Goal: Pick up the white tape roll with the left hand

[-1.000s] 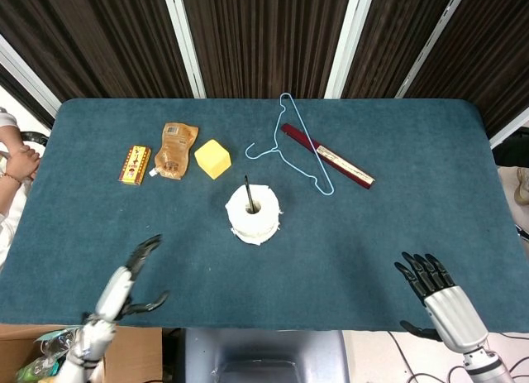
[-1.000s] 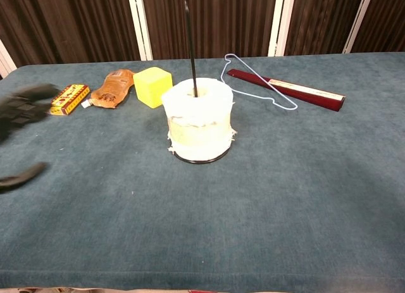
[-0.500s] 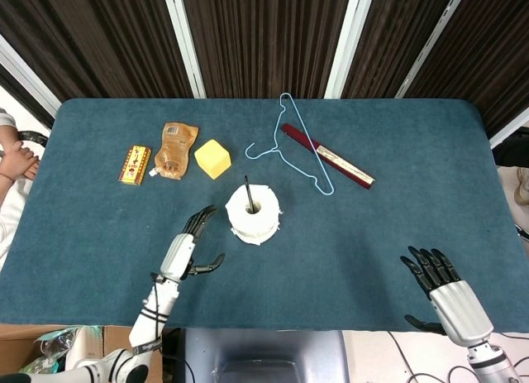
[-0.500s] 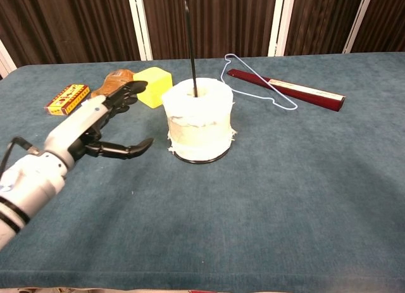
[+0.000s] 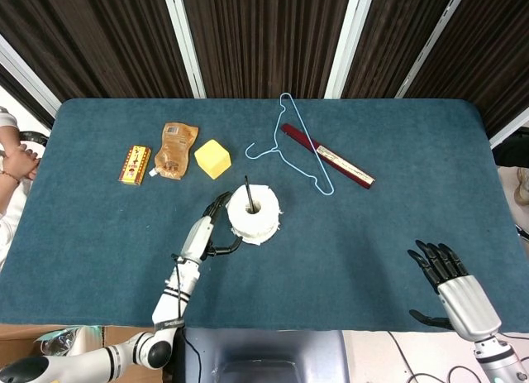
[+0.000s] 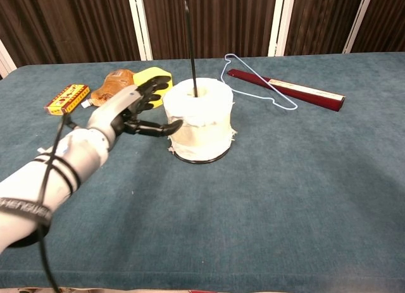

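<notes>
The white tape roll (image 5: 254, 213) (image 6: 199, 119) stands upright on a black base ring in the middle of the teal table, with a thin black rod (image 6: 191, 49) rising from its core. My left hand (image 5: 211, 227) (image 6: 140, 109) is at the roll's left side with its fingers spread. The thumb tip reaches the roll's wall and the other fingers are near its upper left edge. It holds nothing. My right hand (image 5: 451, 284) rests open near the table's front right edge, far from the roll, and shows only in the head view.
A yellow block (image 5: 213, 159) (image 6: 152, 86) sits just behind my left hand. A brown pouch (image 5: 173, 150) and a small red and yellow box (image 5: 135, 165) lie further left. A blue wire hanger (image 5: 296, 143) and a dark red ruler-like bar (image 5: 328, 156) lie behind the roll, to the right.
My left hand has moved from the table's front left edge forward and to the right, up to the left side of the white tape roll. The right hand slid slightly forward and to the right.
</notes>
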You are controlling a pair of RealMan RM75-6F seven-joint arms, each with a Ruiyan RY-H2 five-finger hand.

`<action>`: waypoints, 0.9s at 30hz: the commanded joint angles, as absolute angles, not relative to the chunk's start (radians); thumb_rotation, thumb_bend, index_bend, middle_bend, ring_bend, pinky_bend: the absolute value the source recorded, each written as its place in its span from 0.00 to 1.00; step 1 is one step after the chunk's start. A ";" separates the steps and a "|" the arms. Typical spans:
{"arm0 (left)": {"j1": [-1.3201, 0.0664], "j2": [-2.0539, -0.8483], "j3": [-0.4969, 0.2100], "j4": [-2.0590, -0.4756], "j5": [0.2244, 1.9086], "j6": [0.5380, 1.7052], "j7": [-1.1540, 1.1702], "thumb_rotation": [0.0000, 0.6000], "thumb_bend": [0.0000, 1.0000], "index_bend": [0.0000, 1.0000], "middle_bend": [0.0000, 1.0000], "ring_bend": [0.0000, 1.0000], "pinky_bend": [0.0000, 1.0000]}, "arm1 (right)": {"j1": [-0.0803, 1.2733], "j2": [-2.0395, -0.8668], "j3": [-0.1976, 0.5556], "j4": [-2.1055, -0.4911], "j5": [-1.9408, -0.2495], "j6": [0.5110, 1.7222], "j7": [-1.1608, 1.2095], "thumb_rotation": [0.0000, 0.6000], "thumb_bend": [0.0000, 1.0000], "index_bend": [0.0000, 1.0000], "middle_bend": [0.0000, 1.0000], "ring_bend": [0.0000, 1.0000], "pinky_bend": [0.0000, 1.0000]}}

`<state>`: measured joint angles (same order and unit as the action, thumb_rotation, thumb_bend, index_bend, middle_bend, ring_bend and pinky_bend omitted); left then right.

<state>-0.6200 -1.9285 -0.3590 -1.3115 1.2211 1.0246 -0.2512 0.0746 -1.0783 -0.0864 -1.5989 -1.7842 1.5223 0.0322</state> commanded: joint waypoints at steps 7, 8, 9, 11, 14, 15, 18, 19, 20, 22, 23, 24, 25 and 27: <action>-0.685 -1.966 -0.421 -1.310 1.090 0.948 -0.208 1.00 0.33 0.00 0.00 0.00 0.05 | 0.070 -1.065 -0.075 -1.587 -1.761 1.541 0.078 1.00 0.06 0.00 0.00 0.00 0.00; -0.691 -1.968 -0.428 -1.308 1.078 0.942 -0.208 1.00 0.33 0.00 0.00 0.00 0.05 | 0.070 -1.064 -0.075 -1.588 -1.760 1.540 0.080 1.00 0.06 0.00 0.00 0.00 0.00; -0.698 -1.971 -0.436 -1.308 1.060 0.932 -0.207 1.00 0.33 0.00 0.00 0.00 0.06 | 0.070 -1.064 -0.076 -1.587 -1.761 1.540 0.081 1.00 0.06 0.00 0.00 0.00 0.00; -0.711 -1.978 -0.454 -1.301 1.033 0.930 -0.193 1.00 0.33 0.00 0.00 0.00 0.06 | 0.069 -1.063 -0.075 -1.587 -1.762 1.544 0.086 1.00 0.06 0.00 0.00 0.00 0.00; -0.739 -1.995 -0.481 -1.275 0.990 0.931 -0.159 1.00 0.33 0.00 0.00 0.00 0.05 | 0.069 -1.059 -0.074 -1.585 -1.762 1.549 0.098 1.00 0.06 0.00 0.00 0.00 0.00; -0.746 -1.998 -0.489 -1.271 0.976 0.928 -0.152 1.00 0.33 0.00 0.00 0.00 0.05 | 0.069 -1.058 -0.073 -1.585 -1.761 1.549 0.103 1.00 0.06 0.00 0.00 0.00 0.00; -0.767 -2.002 -0.497 -1.261 0.945 0.921 -0.120 1.00 0.33 0.00 0.00 0.00 0.10 | 0.069 -1.055 -0.071 -1.583 -1.756 1.550 0.114 1.00 0.06 0.00 0.00 0.00 0.00; -0.772 -2.000 -0.498 -1.265 0.934 0.914 -0.113 1.00 0.33 0.00 0.00 0.04 0.15 | 0.069 -1.054 -0.071 -1.582 -1.756 1.552 0.117 1.00 0.07 0.00 0.00 0.00 0.00; -0.772 -1.999 -0.499 -1.271 0.925 0.911 -0.114 1.00 0.33 0.00 0.00 0.07 0.18 | 0.069 -1.053 -0.071 -1.581 -1.757 1.554 0.120 1.00 0.07 0.00 0.00 0.00 0.00; -0.774 -1.990 -0.501 -1.284 0.909 0.893 -0.120 1.00 0.35 0.12 0.14 0.26 0.31 | 0.067 -1.052 -0.071 -1.579 -1.759 1.559 0.125 1.00 0.06 0.00 0.00 0.00 0.00; -0.771 -1.988 -0.506 -1.290 0.902 0.891 -0.133 1.00 0.36 0.19 0.23 0.35 0.37 | 0.066 -1.052 -0.071 -1.579 -1.760 1.561 0.127 1.00 0.06 0.00 0.00 0.00 0.00; -0.768 -1.990 -0.511 -1.292 0.899 0.896 -0.146 1.00 0.39 0.34 0.38 0.51 0.48 | 0.065 -1.051 -0.072 -1.578 -1.761 1.563 0.129 1.00 0.06 0.00 0.00 0.00 0.00; -0.768 -1.993 -0.509 -1.287 0.911 0.909 -0.151 1.00 0.42 0.41 0.45 0.59 0.53 | 0.064 -1.050 -0.072 -1.577 -1.763 1.565 0.132 1.00 0.06 0.00 0.00 0.00 0.00; -0.768 -2.000 -0.502 -1.274 0.949 0.945 -0.157 1.00 0.52 0.55 0.60 0.73 0.68 | 0.063 -1.049 -0.074 -1.576 -1.765 1.569 0.135 1.00 0.06 0.00 0.00 0.00 0.00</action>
